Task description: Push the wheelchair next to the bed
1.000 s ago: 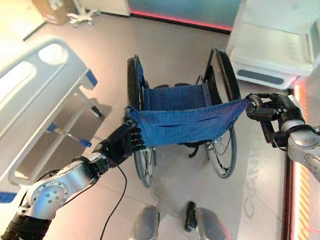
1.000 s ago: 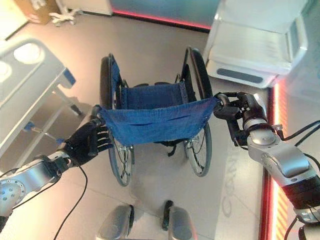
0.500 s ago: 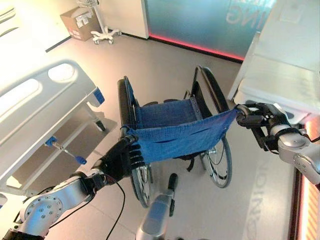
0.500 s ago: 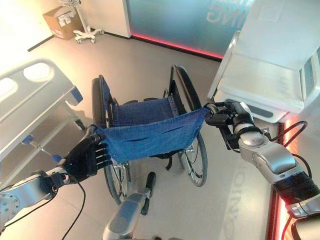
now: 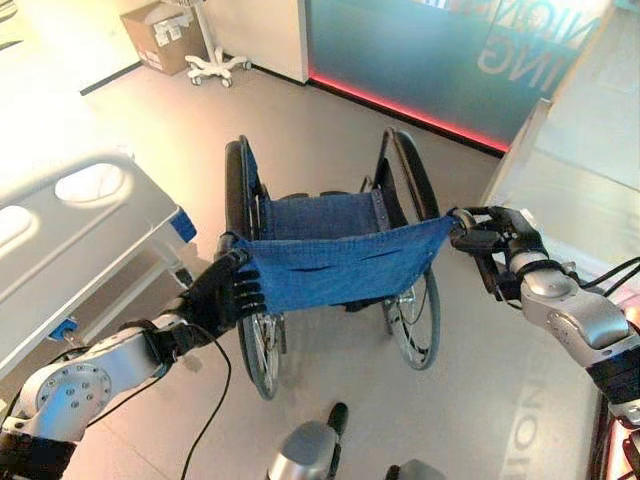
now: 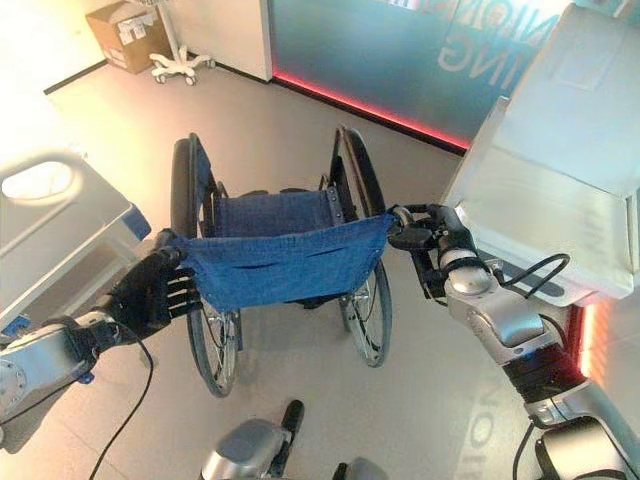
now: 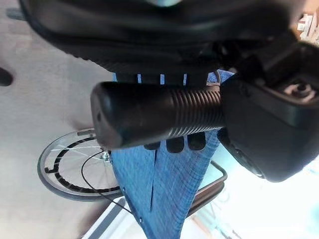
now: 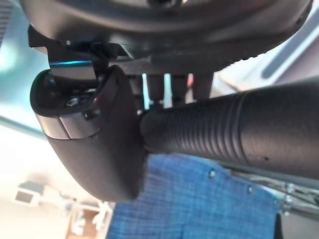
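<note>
A wheelchair with a blue fabric back [image 5: 340, 265] and black wheels [image 5: 237, 190] stands on the floor before me, facing away. My left hand [image 5: 218, 295] is curled round its left push handle [image 7: 154, 117], whose ribbed black grip lies between thumb and fingers. My right hand [image 5: 492, 238] is wrapped round the right push handle [image 8: 234, 132] the same way. The bed [image 5: 70, 235], white with a grey footboard and oval cut-outs, lies to the wheelchair's left, a short gap away.
A white medical unit [image 6: 570, 190] stands close on the right. A cardboard box [image 5: 160, 35] and a wheeled stand base [image 5: 215, 68] sit at the far back left, by a teal wall panel with a red floor strip [image 5: 410, 105]. Open floor lies ahead of the chair.
The whole scene has shifted as I walk. The wheelchair has rolled forward, and the bed's footboard now lies further back on my left. Both hands keep their hold.
</note>
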Motion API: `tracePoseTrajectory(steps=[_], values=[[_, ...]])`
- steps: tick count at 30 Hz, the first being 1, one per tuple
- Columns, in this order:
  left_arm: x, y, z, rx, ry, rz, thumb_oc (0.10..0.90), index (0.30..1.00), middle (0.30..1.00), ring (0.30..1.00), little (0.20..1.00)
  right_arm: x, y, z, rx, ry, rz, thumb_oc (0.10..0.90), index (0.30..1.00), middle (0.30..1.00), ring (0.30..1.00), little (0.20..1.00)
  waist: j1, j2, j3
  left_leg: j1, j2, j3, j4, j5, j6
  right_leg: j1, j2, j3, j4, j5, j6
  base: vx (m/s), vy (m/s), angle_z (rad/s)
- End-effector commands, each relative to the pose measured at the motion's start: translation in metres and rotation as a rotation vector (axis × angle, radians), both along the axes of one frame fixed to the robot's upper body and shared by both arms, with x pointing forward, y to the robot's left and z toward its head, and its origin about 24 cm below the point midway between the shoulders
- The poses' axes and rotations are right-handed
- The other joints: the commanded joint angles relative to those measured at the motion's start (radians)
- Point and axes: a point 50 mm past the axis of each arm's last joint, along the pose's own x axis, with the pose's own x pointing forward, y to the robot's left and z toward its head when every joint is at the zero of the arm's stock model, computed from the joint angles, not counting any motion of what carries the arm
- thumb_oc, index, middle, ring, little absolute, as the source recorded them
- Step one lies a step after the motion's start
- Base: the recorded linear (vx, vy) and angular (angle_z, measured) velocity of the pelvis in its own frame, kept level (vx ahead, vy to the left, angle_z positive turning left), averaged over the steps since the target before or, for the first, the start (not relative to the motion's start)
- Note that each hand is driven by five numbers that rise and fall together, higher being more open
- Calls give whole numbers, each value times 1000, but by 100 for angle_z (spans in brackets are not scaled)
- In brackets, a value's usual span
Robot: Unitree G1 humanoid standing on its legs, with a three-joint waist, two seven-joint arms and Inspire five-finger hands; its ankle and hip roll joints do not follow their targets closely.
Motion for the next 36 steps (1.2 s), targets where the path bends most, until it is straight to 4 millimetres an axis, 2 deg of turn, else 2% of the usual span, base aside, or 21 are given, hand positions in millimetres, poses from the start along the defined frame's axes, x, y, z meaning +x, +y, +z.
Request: tracePoseTrajectory(steps=[1,2,4,9,10,11,12,14,16,18,19,20,22,24,25,26,27,30,33,34,36], values=[[19,0,53,-6,-315,-19,400,300,300,300,300,-7,43,60,26,-238,334,400,300,300,300,300,-97,-24,-43,20,-61,-105,183,-211,-60,-28,-29,-13,-383,435,33,408,-305,58],[18,0,53,-7,-315,-18,400,300,300,300,300,-8,43,60,26,-238,334,400,300,300,300,300,-98,-21,-42,23,-59,-106,186,-215,-60,-23,-27,-15,-385,436,33,462,-300,65],[13,0,51,-2,-329,1,400,300,300,300,300,-12,45,74,29,-245,348,400,300,300,300,300,-110,-28,-36,82,-29,-137,213,-293,-70,-76,-59,10,-416,469,57,458,-290,71],[8,0,44,-28,-336,-4,400,300,300,300,300,-12,45,79,4,-228,372,400,300,300,300,300,-123,-29,-67,119,7,-151,280,-260,-95,-53,-21,6,-383,432,56,343,-187,41],[7,-3,43,-41,-332,-9,400,300,300,300,300,-11,42,79,-4,-216,372,400,300,300,300,300,-130,-23,-83,136,33,-152,295,-205,-120,-46,-5,-2,-369,418,46,317,-208,56],[5,-5,42,-55,-322,-9,400,300,300,300,300,-11,39,79,-24,-196,374,400,300,300,300,300,-135,-29,-93,109,56,-129,429,-117,-151,-15,7,-20,-369,395,15,370,-272,55],[5,-6,42,-59,-319,-8,400,300,300,300,300,-11,38,80,-33,-193,376,400,300,300,300,300,-135,-35,-93,87,60,-112,504,-79,-162,2,8,-29,-375,388,2,347,-324,46],[2,-9,39,-79,-317,-1,400,300,300,300,300,-11,38,86,-66,-192,395,400,300,300,300,300,-138,-45,-83,-22,62,-59,785,24,-196,73,31,-48,-394,357,-54,294,-306,26],[1,-9,39,-89,-317,3,400,300,300,300,300,-12,37,90,-70,-199,400,400,300,300,300,300,-134,-46,-70,-127,28,-42,925,30,-192,104,51,-45,-387,336,-77,283,-236,10],[1,-8,39,-86,-310,9,400,300,300,300,300,-13,36,92,-60,-205,400,400,300,300,300,300,-120,-47,-49,-197,12,-23,934,6,-176,143,71,-46,-383,320,-88,345,-188,18],[-1,-6,39,-76,-308,19,400,300,300,300,300,-14,38,92,-55,-209,406,400,300,300,300,300,-104,-43,-33,-231,4,-2,809,-12,-161,183,96,-39,-383,304,-87,362,-123,53],[-1,-5,39,-72,-308,23,400,300,300,300,300,-15,38,92,-55,-208,409,400,300,300,300,300,-98,-44,-26,-228,3,5,782,-16,-158,195,98,-36,-385,301,-85,514,-129,60],[-2,3,42,-53,-314,31,400,300,300,300,300,-13,41,93,-47,-210,405,400,300,300,300,300,-69,-30,-22,-230,41,53,467,47,-164,255,137,-46,-411,269,-88,471,-62,37],[0,3,40,-48,-313,27,400,300,300,300,300,-9,42,89,-40,-206,391,400,300,300,300,300,-52,-6,-31,-244,75,68,258,114,-187,289,171,-63,-425,245,-96,399,9,-6],[0,3,40,-47,-313,27,400,300,300,300,300,-9,42,88,-39,-206,390,400,300,300,300,300,-50,-6,-30,-236,74,70,229,125,-190,296,171,-65,-427,242,-96,599,66,-21],[2,-1,36,-35,-317,22,400,300,300,300,300,-6,44,81,-35,-202,383,400,300,300,300,300,-32,16,-34,-258,96,91,36,206,-217,355,206,-61,-447,215,-102,626,61,-28],[3,-3,35,-30,-322,21,400,300,300,300,300,-7,44,78,-35,-201,384,400,300,300,300,300,-27,20,-30,-262,101,104,-24,227,-226,382,215,-53,-451,203,-103,633,61,-14],[4,-4,37,-24,-336,29,400,300,300,300,300,-9,46,74,-38,-210,398,400,300,300,300,300,-17,19,-31,-262,99,110,-59,210,-220,405,212,-47,-432,163,-101,499,36,11],[6,0,44,-10,-351,43,400,300,300,300,300,-11,52,71,-26,-236,433,400,300,300,300,300,-3,12,-46,-247,89,88,-15,145,-188,408,194,-47,-353,94,-81,449,30,13],[9,2,48,1,-349,39,400,300,300,300,300,-13,55,69,-5,-240,448,400,300,300,300,300,8,-8,-53,-251,57,85,48,86,-153,431,172,-43,-267,73,-57,602,50,7],[14,1,51,20,-343,18,400,300,300,300,300,-14,60,65,15,-240,447,400,300,300,300,300,16,-29,-69,-232,21,86,67,51,-112,421,150,-56,-125,166,-6,534,95,-25]])
